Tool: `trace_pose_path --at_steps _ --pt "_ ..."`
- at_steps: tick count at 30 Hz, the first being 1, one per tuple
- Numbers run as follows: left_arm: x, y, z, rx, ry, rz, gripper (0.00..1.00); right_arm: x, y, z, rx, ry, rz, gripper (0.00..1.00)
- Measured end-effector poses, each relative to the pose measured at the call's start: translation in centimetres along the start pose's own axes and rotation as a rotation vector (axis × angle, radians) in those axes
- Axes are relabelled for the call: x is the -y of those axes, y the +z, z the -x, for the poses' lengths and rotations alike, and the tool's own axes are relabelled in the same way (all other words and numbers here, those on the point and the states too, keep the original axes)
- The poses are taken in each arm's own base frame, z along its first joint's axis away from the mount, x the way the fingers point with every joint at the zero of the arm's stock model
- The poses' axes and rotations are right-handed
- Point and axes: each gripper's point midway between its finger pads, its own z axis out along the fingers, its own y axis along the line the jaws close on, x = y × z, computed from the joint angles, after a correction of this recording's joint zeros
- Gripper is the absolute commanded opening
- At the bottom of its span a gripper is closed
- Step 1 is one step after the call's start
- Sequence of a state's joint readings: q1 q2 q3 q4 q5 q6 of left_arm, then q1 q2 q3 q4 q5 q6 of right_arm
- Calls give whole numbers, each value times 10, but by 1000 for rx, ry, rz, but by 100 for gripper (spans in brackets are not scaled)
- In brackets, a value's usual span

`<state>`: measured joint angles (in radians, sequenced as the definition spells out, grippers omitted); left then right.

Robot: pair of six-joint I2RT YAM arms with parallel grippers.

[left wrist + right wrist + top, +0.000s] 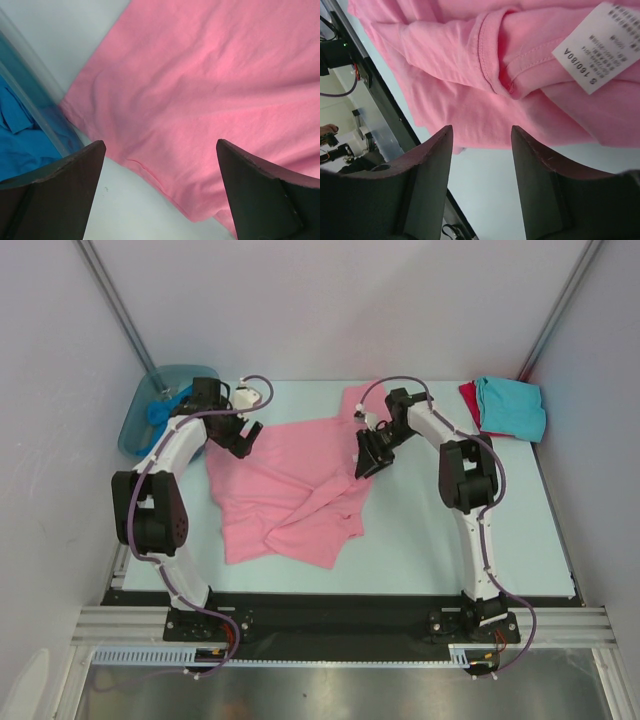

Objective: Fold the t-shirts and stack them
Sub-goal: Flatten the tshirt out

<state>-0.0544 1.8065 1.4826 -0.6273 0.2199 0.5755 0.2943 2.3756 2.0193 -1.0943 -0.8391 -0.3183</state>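
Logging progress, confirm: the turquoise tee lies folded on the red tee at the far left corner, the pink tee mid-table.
Wrong corner: top external view shows the turquoise tee folded on the red tee at the far right; the pink tee is mid-table.

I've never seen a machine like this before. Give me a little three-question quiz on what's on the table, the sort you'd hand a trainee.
1. Pick one: the left end effector hangs open above A) a cardboard box, B) the pink t-shirt, C) a folded towel.
2. True or false: the turquoise t-shirt lies on top of the red t-shirt.
3. Fill the gap: the blue t-shirt sits inside a translucent ____ at the far left corner.
Key: 1 B. 2 True. 3 tub.
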Motion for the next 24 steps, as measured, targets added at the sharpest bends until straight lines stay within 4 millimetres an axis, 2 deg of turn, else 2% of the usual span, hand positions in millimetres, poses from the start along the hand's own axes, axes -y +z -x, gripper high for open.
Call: trace_pose_path --at_steps 5,14,20,24 --pt "-3 -1 5 9 2 5 100 -2 12 -14 -40 19 13 56" --pt "-2 -1 7 16 2 -2 100 -4 23 -3 -14 -5 16 55" --pt "0 -1 7 21 2 -10 100 9 36 4 -14 3 18 55" --pt "0 -1 7 21 2 -9 100 11 35 12 0 -1 11 55"
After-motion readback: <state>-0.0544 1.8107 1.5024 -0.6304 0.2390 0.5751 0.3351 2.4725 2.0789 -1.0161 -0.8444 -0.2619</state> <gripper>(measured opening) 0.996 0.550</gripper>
